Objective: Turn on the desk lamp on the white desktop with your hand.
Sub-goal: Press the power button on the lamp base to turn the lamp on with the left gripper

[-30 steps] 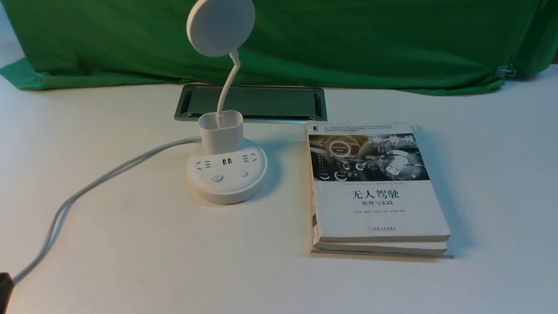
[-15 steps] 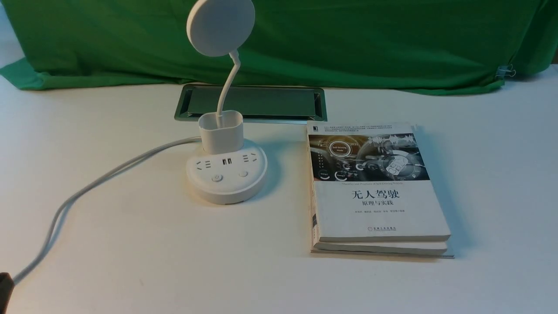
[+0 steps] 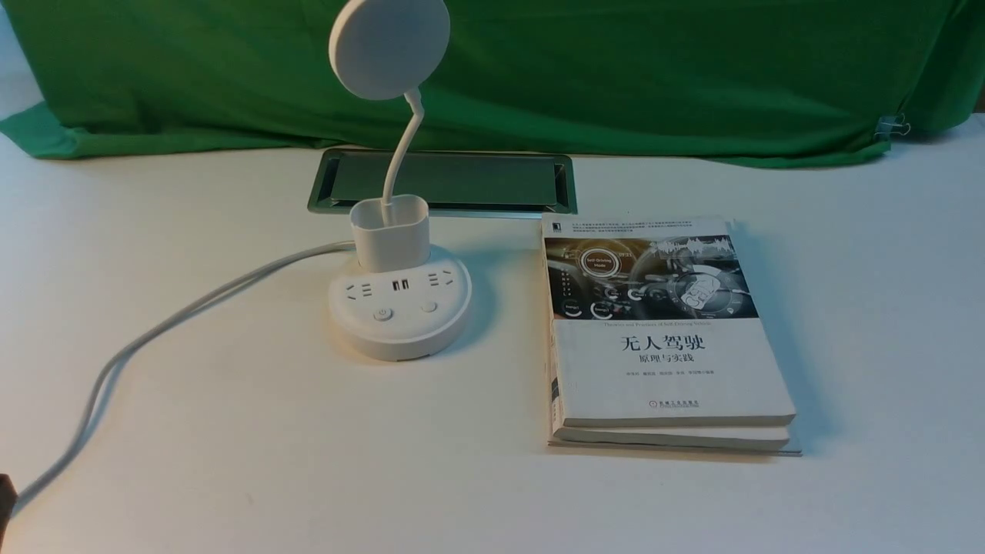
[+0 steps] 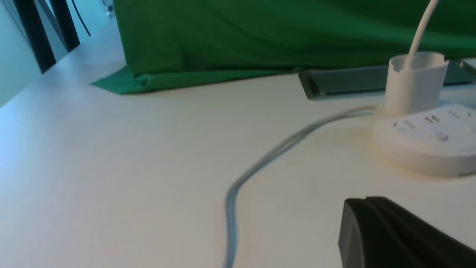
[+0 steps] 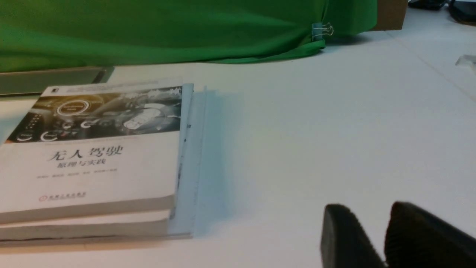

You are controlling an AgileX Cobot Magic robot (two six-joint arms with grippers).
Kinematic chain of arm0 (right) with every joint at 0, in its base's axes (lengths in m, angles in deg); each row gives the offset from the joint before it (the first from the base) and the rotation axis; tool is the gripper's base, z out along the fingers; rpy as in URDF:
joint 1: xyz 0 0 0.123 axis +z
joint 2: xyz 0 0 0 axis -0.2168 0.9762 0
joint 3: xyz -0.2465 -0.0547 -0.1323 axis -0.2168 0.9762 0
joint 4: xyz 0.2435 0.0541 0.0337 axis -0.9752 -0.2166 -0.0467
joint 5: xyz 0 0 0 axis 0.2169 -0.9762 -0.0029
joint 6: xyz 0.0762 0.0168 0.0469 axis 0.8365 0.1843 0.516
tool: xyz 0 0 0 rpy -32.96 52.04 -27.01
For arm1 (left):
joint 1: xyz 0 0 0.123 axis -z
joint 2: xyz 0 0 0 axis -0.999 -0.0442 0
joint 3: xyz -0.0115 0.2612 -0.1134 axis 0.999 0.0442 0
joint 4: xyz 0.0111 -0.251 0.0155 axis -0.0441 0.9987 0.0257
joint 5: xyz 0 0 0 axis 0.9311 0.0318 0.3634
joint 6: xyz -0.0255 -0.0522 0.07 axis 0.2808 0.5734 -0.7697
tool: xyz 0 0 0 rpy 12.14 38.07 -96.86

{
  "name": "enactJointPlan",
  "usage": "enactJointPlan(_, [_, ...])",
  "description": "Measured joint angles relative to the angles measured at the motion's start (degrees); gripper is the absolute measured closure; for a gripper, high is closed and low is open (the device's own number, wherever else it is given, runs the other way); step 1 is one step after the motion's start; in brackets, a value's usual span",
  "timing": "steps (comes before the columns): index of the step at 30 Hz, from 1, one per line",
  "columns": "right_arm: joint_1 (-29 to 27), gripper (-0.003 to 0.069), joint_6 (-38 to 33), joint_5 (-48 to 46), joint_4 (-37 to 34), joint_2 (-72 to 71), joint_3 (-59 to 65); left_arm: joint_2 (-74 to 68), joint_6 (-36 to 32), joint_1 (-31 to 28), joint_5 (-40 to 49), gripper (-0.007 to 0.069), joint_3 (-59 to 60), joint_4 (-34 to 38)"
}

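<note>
We see the lamp (image 3: 400,304) upright on the desk (image 3: 292,462), its cord (image 3: 165,323) curving off to the left. Beyond it lies the slot (image 3: 492,181), and behind that, the green cloth (image 3: 654,77) with a clip (image 3: 887,127) near its right end. To the lamp's right, we see stacked books (image 3: 666,369). A dark piece (image 3: 6,500) shows at our near left corner.

A stack of books (image 3: 669,369) is seen lying flat, a dark photo printed across the top cover. Beyond the stack, a green cloth (image 3: 654,77) is draped; its far right edge is gripped by a binder clip (image 3: 889,126).
</note>
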Motion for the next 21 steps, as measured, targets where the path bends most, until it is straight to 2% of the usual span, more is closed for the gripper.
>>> enactJointPlan(3, [0.0,0.0422,0.0,0.0,0.0,0.0,0.0,0.0,0.4,0.0,-5.7,0.0622,0.0,0.0])
enactJointPlan(7, [0.0,0.0422,0.0,0.0,0.0,0.0,0.0,0.0,0.6,0.0,-26.5,0.0622,0.0,0.0])
enactJointPlan(8, [0.0,0.0422,0.0,0.0,0.0,0.0,0.0,0.0,0.6,0.0,-27.4,0.0622,0.0,0.0])
enactJointPlan(9, [0.0,0.0422,0.0,0.0,0.0,0.0,0.0,0.0,0.6,0.0,-34.2,0.0622,0.0,0.0])
enactJointPlan(12, [0.0,0.0422,0.0,0.0,0.0,0.0,0.0,0.0,0.8,0.0,-45.9,0.0622,0.0,-0.2])
enactJointPlan(16, [0.0,0.0422,0.0,0.0,0.0,0.0,0.0,0.0,6.3,0.0,-59.8,0.0622,0.0,-2.9])
enactJointPlan(18, [0.0,0.0422,0.0,0.0,0.0,0.0,0.0,0.1,11.8,0.0,-61.0,0.0622,-1.4,-3.7])
enactJointPlan(20, [0.0,0.0422,0.0,0.0,0.0,0.0,0.0,0.1,18.5,0.0,-56.3,0.0622,-6.5,-5.2])
enactJointPlan(21, [0.0,0.0422,0.0,0.0,0.0,0.0,0.0,0.2,20.6,0.0,-51.1,0.0622,-9.4,-6.3])
